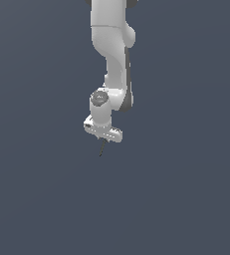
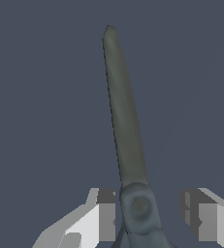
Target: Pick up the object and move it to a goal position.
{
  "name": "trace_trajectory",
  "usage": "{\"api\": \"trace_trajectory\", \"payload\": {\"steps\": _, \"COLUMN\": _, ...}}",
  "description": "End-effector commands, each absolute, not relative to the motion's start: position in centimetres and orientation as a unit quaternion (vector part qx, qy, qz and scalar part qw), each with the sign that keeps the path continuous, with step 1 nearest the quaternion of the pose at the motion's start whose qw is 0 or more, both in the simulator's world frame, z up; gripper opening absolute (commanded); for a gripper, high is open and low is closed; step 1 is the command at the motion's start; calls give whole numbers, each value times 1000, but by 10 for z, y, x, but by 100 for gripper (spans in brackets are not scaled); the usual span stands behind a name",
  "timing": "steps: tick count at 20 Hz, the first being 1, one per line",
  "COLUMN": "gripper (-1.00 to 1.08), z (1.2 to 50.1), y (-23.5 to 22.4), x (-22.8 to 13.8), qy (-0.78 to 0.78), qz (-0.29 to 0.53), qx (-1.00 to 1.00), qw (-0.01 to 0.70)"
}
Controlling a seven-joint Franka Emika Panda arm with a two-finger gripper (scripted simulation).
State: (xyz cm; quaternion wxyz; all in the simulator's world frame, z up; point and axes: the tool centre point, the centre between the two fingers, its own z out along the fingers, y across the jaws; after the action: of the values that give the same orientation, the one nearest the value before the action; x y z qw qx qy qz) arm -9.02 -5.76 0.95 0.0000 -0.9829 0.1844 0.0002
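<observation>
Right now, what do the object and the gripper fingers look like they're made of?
The object: dull olive-grey blade, matte, faint sheen, bluer pivot end; possibly metal, but the render leaves it open. Gripper fingers: flat grey pads on glossy white bodies, looking like painted metal or plastic. One pad is close to the object but not touching; the other stands further apart.

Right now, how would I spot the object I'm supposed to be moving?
Follow the white arm down to its gripper. The object is the thin dark sliver hanging just beneath it. In the wrist view it is a long grey-olive tapering blade between the pale fingers, far narrower than they are.
</observation>
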Motion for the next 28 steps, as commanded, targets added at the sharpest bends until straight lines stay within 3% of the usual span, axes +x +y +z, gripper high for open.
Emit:
{"api": "trace_trajectory", "payload": {"steps": 1, "gripper": -100, "z": 8, "y": -57, "x": -89, "qy": 184, "qz": 0, "qx": -983, "qw": 0}}
{"api": "trace_trajectory", "payload": {"steps": 14, "gripper": -100, "z": 49, "y": -49, "x": -77, "qy": 185, "qz": 0, "qx": -983, "qw": 0}}
{"api": "trace_trajectory", "payload": {"steps": 28, "gripper": -100, "z": 175, "y": -24, "x": -35, "qy": 185, "qz": 0, "qx": -983, "qw": -1}}
